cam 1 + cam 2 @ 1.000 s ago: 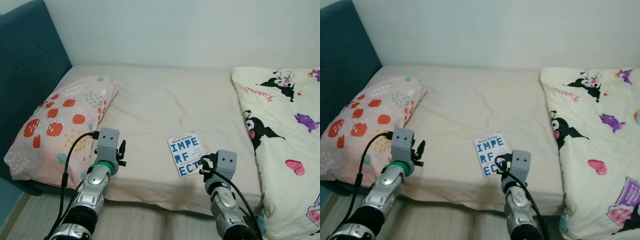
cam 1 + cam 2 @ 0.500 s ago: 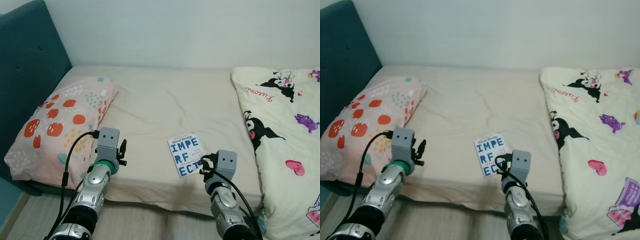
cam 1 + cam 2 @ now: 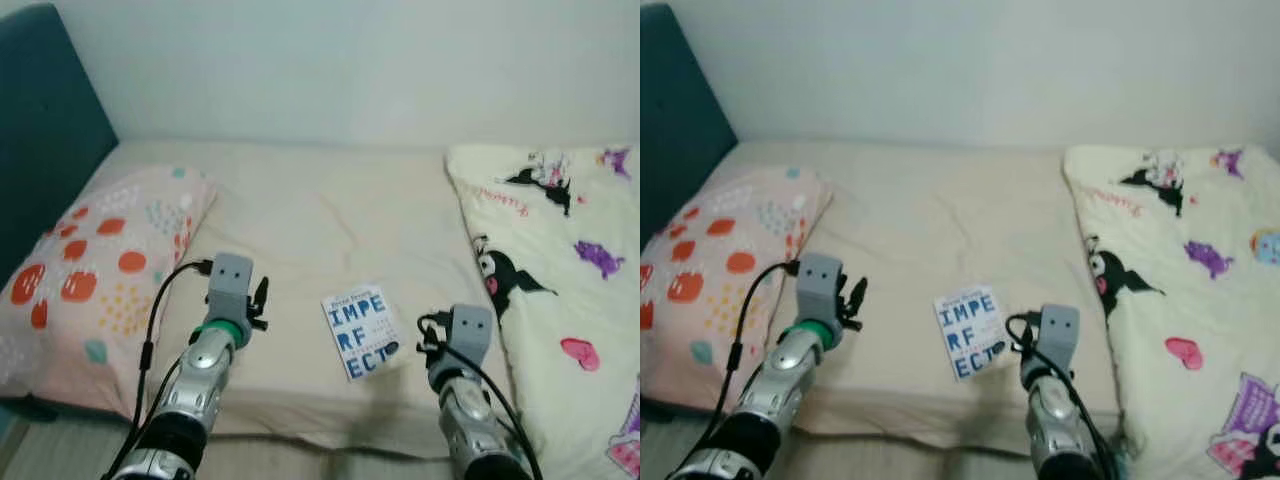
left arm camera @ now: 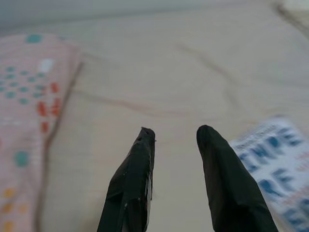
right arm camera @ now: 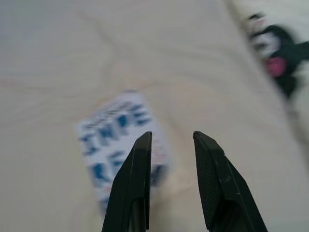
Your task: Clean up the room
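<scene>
Right gripper (image 5: 170, 137) hovers over the near edge of the bed (image 3: 330, 210), jaws parted and holding nothing, just beside the near right corner of the book (image 3: 361, 330). Left gripper (image 4: 176, 135) hangs above the sheet between book and pillow (image 3: 95, 250), jaws likewise released and empty. The book lies flat, cover up, blue lettering on white, near the front edge of the mattress. Spotted pink pillow sits at left against the teal headboard (image 3: 45, 120). A cartoon-print quilt (image 3: 560, 250) covers the right side. All views are somewhat blurred.
</scene>
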You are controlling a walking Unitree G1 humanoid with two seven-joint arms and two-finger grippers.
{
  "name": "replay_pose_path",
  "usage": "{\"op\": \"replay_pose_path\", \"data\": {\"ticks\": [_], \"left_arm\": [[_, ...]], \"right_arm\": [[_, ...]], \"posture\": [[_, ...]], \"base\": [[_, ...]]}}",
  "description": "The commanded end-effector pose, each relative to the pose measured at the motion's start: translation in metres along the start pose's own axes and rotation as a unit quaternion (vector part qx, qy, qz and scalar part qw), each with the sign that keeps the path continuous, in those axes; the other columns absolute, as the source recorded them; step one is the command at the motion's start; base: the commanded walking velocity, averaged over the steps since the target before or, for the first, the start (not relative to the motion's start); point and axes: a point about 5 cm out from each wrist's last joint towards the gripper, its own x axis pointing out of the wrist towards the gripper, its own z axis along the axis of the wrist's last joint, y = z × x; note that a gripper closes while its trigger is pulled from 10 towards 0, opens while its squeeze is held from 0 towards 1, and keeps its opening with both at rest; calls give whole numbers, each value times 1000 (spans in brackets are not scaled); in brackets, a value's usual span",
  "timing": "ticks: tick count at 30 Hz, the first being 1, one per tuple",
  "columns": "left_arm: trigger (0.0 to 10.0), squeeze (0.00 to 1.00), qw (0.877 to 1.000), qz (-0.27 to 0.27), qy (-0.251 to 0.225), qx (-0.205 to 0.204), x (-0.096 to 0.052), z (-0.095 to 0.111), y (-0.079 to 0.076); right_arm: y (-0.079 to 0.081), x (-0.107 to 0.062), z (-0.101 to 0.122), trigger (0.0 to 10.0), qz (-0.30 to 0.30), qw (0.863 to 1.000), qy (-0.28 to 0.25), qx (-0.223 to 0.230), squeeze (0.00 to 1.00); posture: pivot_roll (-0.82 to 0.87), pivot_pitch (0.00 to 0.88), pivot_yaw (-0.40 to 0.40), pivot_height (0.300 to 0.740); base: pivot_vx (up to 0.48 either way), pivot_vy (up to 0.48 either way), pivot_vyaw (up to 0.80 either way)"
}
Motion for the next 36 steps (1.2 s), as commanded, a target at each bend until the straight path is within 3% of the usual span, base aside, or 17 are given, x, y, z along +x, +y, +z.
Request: {"op": "replay_pose_path", "data": {"ticks": [1, 28, 36], "left_arm": [[10000, 0, 1000, 4, 7, -6, -2, -5, 1], [10000, 0, 1000, 12, 20, 0, -8, -13, 0], [10000, 0, 1000, 15, 22, 3, -10, -15, 1]], "right_arm": [[0, -4, -8, 10000, 1, 1000, 14, 0, 0], [1, -5, -10, 10000, 11, 1000, 21, 10, 0], [1, -6, -12, 10000, 12, 1000, 22, 14, 0]], "posture": [[11, 0, 140, 740], [18, 0, 129, 740], [17, 0, 130, 700]], "base": [[300, 0, 0], [11, 0, 0], [0, 0, 0]]}}
